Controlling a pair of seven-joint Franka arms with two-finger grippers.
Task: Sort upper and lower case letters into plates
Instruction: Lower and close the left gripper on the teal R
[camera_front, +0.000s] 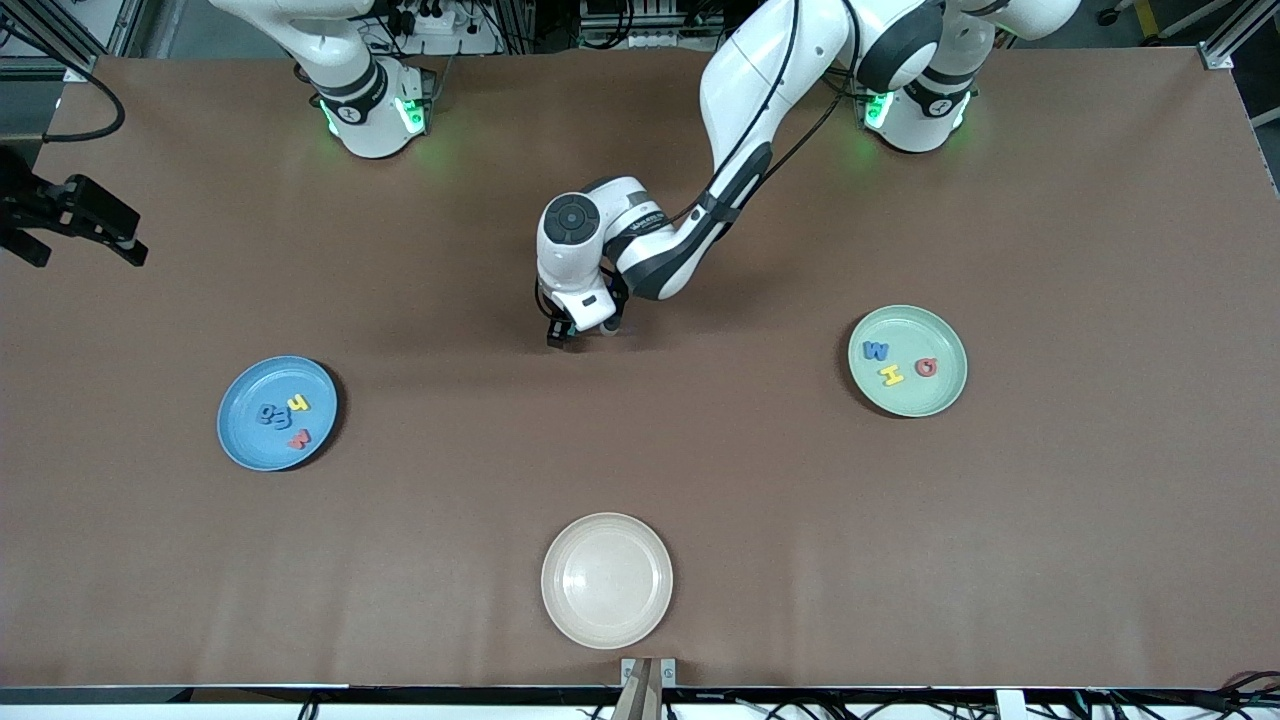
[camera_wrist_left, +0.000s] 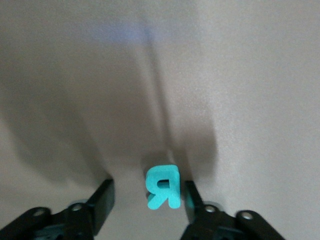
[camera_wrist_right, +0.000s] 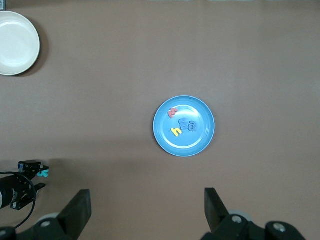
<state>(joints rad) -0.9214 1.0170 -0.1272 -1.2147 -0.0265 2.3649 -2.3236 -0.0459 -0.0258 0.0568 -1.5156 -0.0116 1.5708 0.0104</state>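
The cream-white plate (camera_front: 607, 580) is taken as the landmark. The left gripper (camera_front: 566, 334) is lowered to the desk (camera_front: 700, 470), farther from the front camera than that plate, with its jaws set astride a teal letter "R" (camera_wrist_left: 163, 186). In the left wrist view 1 finger (camera_wrist_left: 192, 198) is seen touching the letter's edge, while a gap is left at the other finger (camera_wrist_left: 103, 197), so the jaws are judged part-closed and no firm grip is yet shown.

The blue plate (camera_front: 278, 413) lies toward the right arm's end of the desk from the cream-white plate and holds 4 letters; a yellow "h" (camera_wrist_right: 176, 131) can be read there, and the rest cannot be read with certainty. The mint green plate (camera_front: 908, 361) lies toward the left arm's end and holds 3: a blue "W" (camera_front: 876, 351), a yellow "H" (camera_front: 890, 375) and a red "G" (camera_front: 927, 367). Capitals are thus gathered on the green plate, so the "R" is judged bound for it.

The right gripper (camera_wrist_right: 147, 212) is held waiting high over the desk, jaws wide open and empty. Small print on the left arm's wrist cannot be read.
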